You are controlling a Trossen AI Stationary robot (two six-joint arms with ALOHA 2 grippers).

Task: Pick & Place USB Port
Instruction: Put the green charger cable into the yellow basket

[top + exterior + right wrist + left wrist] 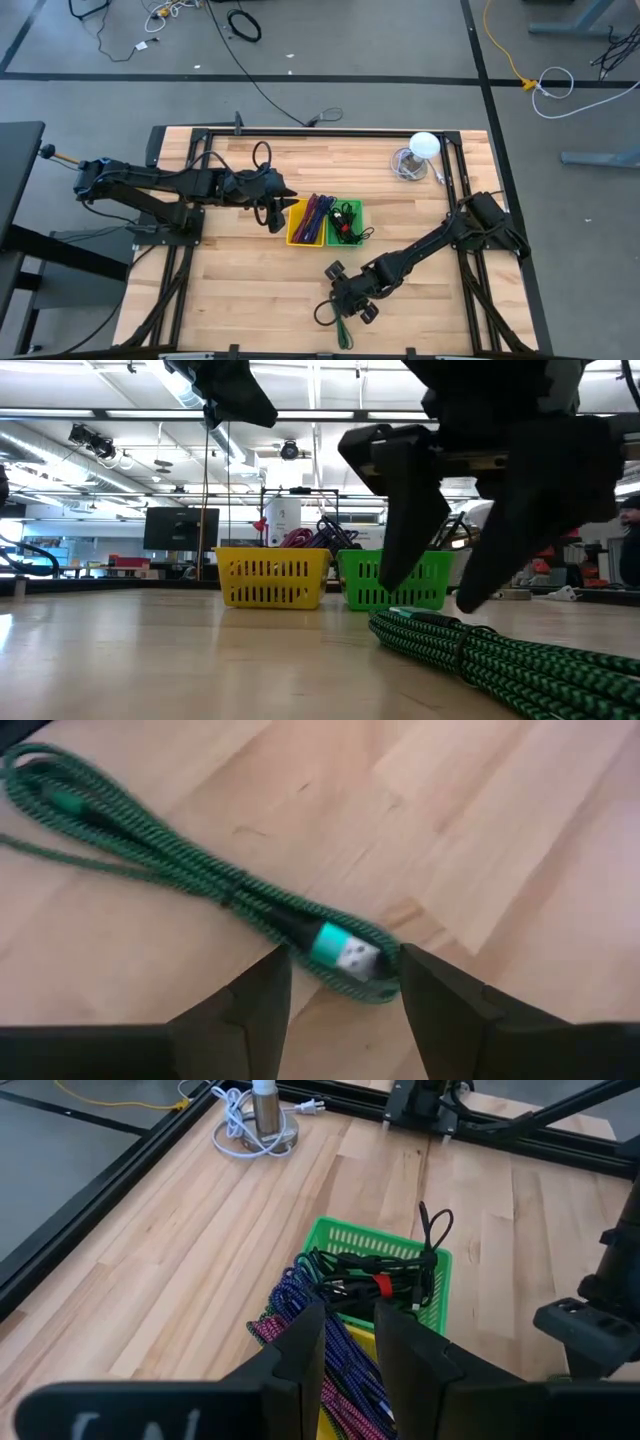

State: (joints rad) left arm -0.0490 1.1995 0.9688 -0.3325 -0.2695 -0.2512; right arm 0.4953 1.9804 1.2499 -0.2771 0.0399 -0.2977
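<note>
Green-and-black braided USB cable (200,880), coiled on the wooden counter (520,840) at lower centre of the high view, looks light, floppy. Right gripper (340,982) hovers over it, fingers apart, straddling the teal plug (345,952), the stiffest grab point. Left gripper (350,1342), fingers partly apart, empty over the yellow basket (303,236).

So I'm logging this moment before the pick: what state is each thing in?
Green braided USB cable: coiled, lying flat on the wooden table, not gripped.
Right hand: open, fingers either side of the cable's connector end.
Left hand: part open, empty, above the baskets.
Yellow plastic basket: upright, holding purple and pink cables.
Green plastic basket: upright, holding black cables.
</note>
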